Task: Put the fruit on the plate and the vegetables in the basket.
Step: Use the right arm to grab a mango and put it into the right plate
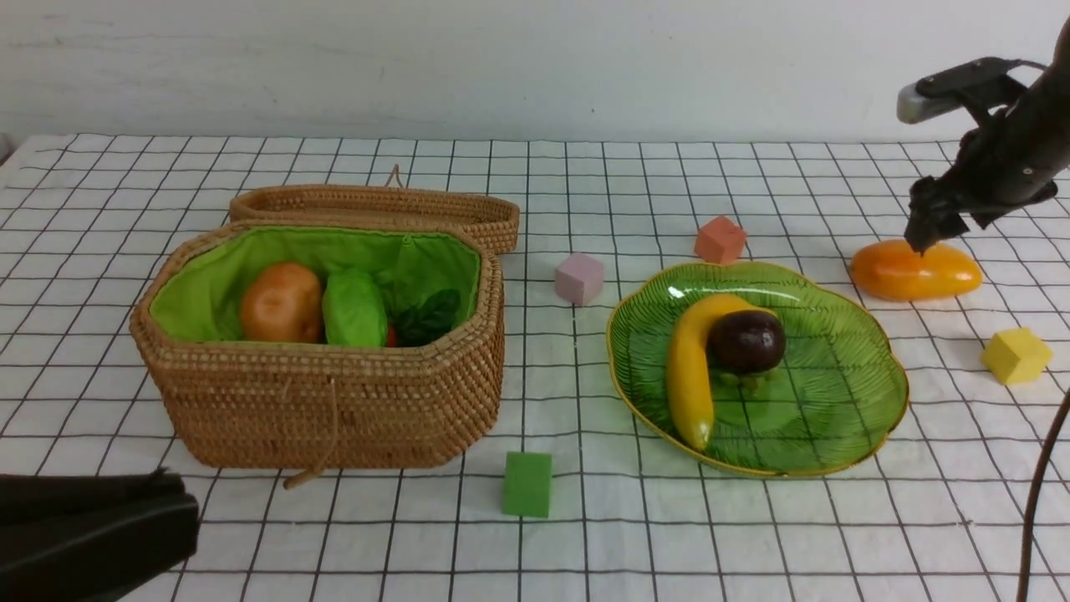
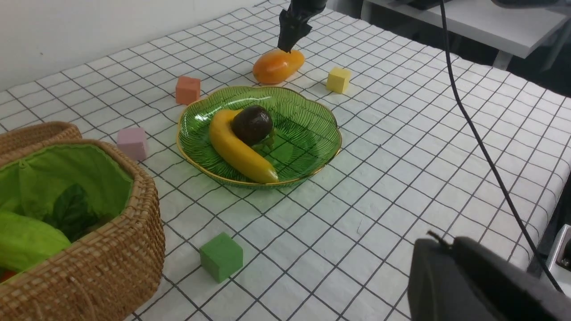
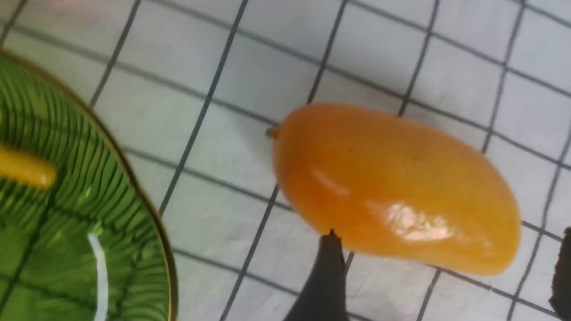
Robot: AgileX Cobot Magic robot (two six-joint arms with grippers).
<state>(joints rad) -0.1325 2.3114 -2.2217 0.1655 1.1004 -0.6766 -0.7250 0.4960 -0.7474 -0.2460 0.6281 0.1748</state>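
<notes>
The right end effector hangs over the mango, its dark fingers spread wide apart on either side of the fruit, gripping nothing; from the front one tip looks as if it just meets the mango's top, though I cannot tell whether it truly touches. The mango is a smooth, glossy orange-yellow oval lying on the checked cloth of the desk, just beside the plate and outside it.

The left end effector hangs high at the near corner (only a dark bulk shows), drawn together and empty.

The plate is translucent green glass, ribbed, with a wavy outline and a thin gold rim. On it lie the long curved yellow banana and the round, dark purple mangosteen, which touches the banana's inner curve.

The basket is tan woven wicker with a bright green cloth lining, its lid open behind it. Inside are a lumpy brown-orange potato, a light green oblong vegetable beside it, and dark green leaves.

Matte foam cubes dot the cloth: pink, orange, yellow and green.
</notes>
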